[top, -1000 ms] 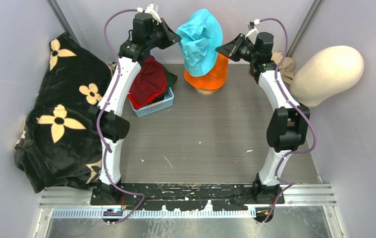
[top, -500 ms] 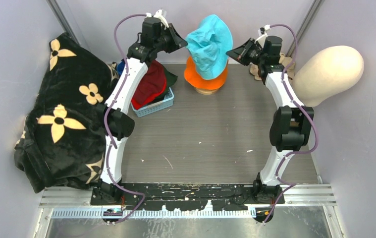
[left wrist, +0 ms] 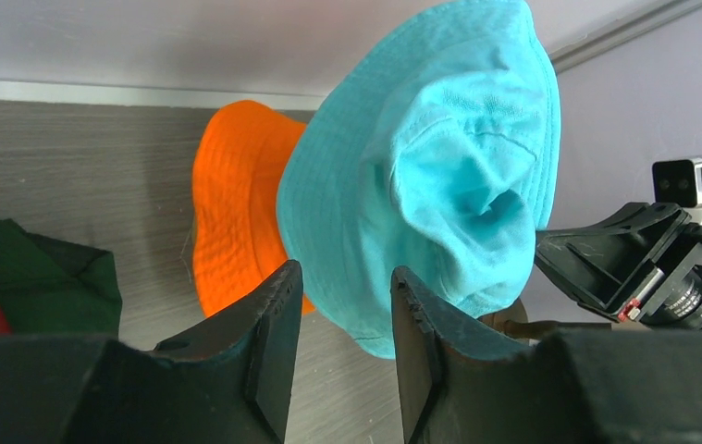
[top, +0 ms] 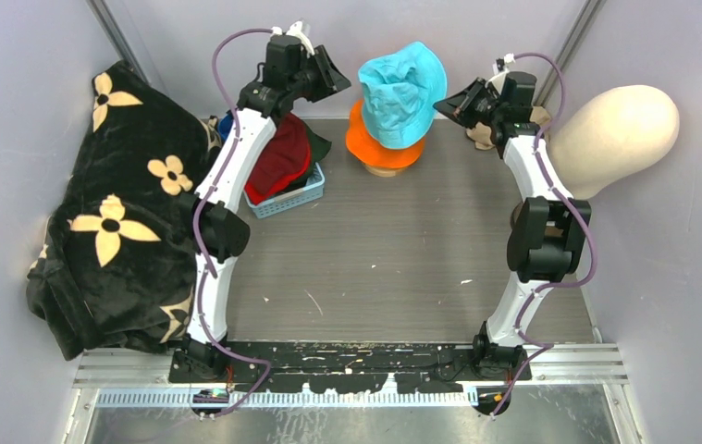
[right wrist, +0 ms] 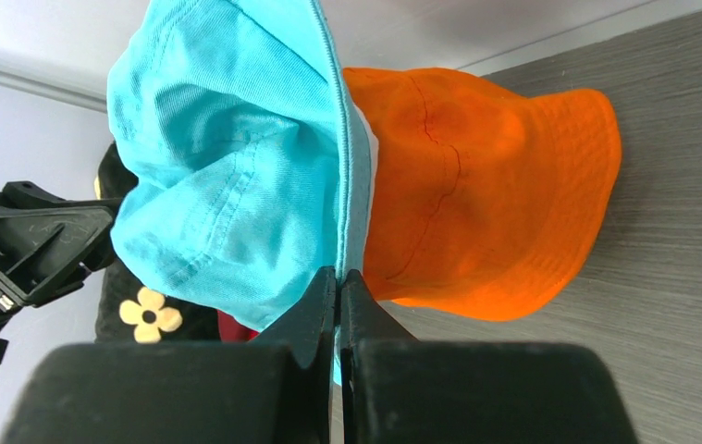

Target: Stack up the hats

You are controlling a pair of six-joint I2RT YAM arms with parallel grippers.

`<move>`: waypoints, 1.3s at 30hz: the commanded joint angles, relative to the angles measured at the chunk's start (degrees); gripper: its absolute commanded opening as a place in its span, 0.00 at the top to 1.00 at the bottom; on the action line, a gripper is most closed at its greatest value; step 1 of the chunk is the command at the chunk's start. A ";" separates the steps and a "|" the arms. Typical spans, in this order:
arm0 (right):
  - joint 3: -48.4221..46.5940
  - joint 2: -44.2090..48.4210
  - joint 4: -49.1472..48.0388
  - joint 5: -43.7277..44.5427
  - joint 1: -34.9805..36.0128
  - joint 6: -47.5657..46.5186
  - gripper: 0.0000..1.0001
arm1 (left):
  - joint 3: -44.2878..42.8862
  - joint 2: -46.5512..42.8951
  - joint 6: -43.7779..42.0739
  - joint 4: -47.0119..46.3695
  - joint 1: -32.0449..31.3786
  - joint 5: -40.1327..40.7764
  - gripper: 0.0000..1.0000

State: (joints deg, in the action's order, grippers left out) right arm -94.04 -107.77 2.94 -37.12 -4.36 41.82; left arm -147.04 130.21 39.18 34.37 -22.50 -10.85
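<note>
Right now the teal hat [top: 404, 88] sits crookedly over the orange hat [top: 363, 143], its crown dented and the orange brim showing below it. The 2 make a stack at the far middle of the bench [top: 393, 250]. The right claw [right wrist: 338, 275], just right of the orange hat, is pressed together on the edge of the teal brim. The left claw [left wrist: 345, 273], up and to the left of the orange hat, stands spread and grips nothing, just beside the teal hat. Farther left of the orange hat a blue basket [top: 302, 196] holds a red hat [top: 277, 157] and a dark green cap [top: 317, 146]. Beyond that lies a black flowered blanket [top: 116, 213]. Well right of the orange hat rests a cream head form [top: 615, 134].
</note>
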 commanded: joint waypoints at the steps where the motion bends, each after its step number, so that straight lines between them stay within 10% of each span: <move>1: -1.07 1.48 1.44 0.28 0.22 -2.71 0.99 | 3.95 -7.09 -1.39 -3.91 0.18 0.57 0.59; 19: 4.10 -0.55 2.53 11.12 2.58 -8.18 0.99 | 25.82 -14.81 1.08 -19.92 0.60 -2.48 0.58; 39: -0.92 -7.21 1.35 10.41 3.30 -10.55 0.99 | 21.88 -1.32 10.70 -36.62 2.79 -16.48 0.57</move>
State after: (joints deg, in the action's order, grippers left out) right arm -92.49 -116.31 8.03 -26.70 -1.43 32.86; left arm -121.82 127.70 47.66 5.26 -20.12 -22.15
